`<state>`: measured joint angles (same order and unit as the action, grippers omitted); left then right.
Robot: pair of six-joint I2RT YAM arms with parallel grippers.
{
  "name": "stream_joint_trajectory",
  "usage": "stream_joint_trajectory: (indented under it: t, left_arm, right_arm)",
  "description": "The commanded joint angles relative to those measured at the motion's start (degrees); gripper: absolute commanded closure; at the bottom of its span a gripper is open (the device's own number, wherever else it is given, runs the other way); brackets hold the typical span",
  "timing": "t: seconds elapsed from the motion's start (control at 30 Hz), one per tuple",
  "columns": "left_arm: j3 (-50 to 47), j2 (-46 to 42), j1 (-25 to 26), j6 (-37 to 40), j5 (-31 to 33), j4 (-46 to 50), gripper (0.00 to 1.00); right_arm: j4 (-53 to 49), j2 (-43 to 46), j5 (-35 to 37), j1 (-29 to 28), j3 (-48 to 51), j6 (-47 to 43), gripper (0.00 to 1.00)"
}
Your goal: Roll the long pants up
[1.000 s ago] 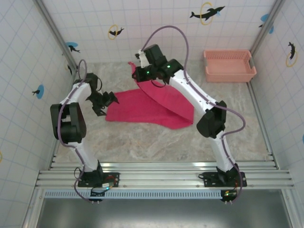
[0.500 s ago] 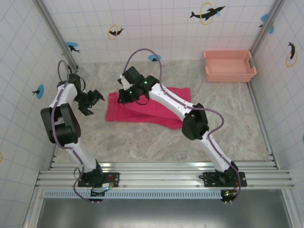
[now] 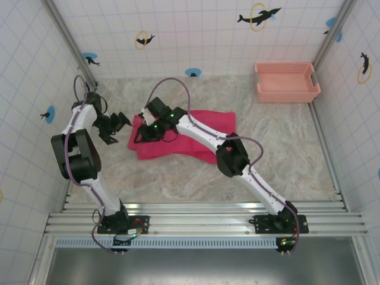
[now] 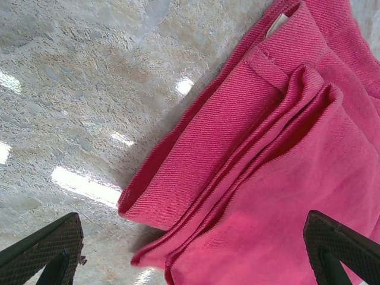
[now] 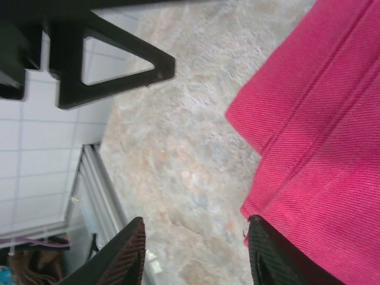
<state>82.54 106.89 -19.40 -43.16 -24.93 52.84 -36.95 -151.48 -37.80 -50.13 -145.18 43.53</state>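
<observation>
End effector (image 5: 196, 237) at long pants (image 5: 320, 130)

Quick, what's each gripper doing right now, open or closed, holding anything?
Left gripper: open, holding nothing, above the edge of the long pants.
Right gripper: open, holding nothing, one finger at the pants' edge.

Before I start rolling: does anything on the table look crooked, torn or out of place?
Nothing torn or spilled. The pants lie folded flat, but at their left end the layers are staggered, not flush, so a roll may start uneven. The basket stands apart, upright.
</observation>
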Motion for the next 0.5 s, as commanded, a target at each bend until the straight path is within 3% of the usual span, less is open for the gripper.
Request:
stream_joint_trajectory:
  t: [0.0,0.27,0.47]
  left_arm:
    - [-1.14,-1.32,0.09,2.36,0.53,1.96,0.03]
    - [-2.3,-4.27,2.26,6.62,3.31,2.7,0.03]
    - [-0.02,-4.55,12.67,9.13,7.78,5.26,0.03]
  right_arm:
    - [1.3,4.36,-1.36,3.87,-3.56,-1.91,0.47]
    - [-14.18,16.64,3.9,15.19,2.58,-15.11,0.45]
    - [-22.01,30.68,12.33,25.55,23.22,-26.15,0.44]
